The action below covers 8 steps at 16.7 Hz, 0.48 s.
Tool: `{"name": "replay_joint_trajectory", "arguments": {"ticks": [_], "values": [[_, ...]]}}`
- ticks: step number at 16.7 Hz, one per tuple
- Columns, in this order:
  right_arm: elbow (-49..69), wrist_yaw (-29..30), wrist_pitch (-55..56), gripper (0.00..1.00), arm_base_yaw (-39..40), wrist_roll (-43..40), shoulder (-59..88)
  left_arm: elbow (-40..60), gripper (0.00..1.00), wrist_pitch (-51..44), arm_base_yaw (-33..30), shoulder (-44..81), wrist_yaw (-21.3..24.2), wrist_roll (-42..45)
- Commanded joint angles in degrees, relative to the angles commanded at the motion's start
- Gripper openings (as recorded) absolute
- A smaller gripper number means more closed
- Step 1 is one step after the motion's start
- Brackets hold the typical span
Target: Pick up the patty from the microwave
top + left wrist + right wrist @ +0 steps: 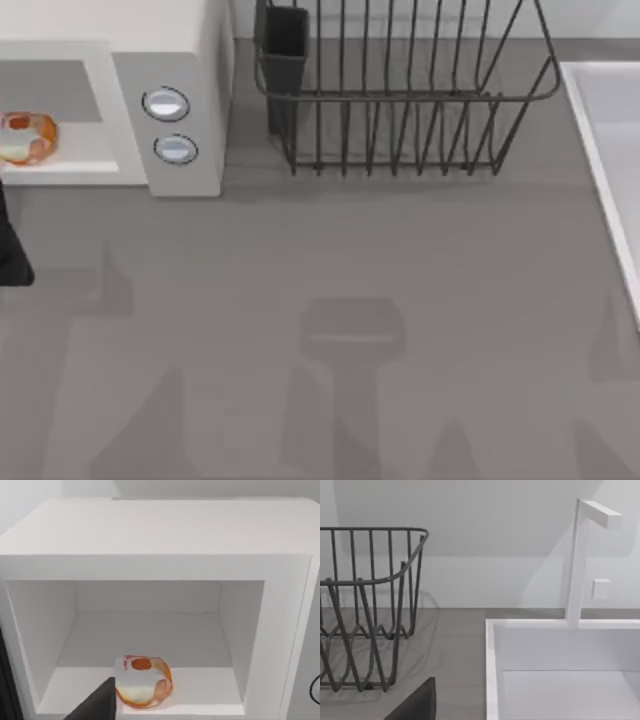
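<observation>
Facing the light grey-white boxy microwave [160, 545], my left gripper [97, 705], finger state untellable, sits just before the orange-rimmed, cream-centred round patty [144, 681].

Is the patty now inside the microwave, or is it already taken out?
Inside. The patty lies on the floor of the microwave, near the front edge of the open cavity. A dark finger of the left gripper is just beside it, not lifting it.
</observation>
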Motion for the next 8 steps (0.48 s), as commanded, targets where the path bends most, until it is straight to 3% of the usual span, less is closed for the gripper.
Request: {"name": "replay_joint_trajectory", "arguments": {"ticks": [8], "values": [[0.0,0.0,0.0,1.0,0.0,0.0,0.0,17.5,1.0,22.3,2.7,46.5,3.3,1.3]]}}
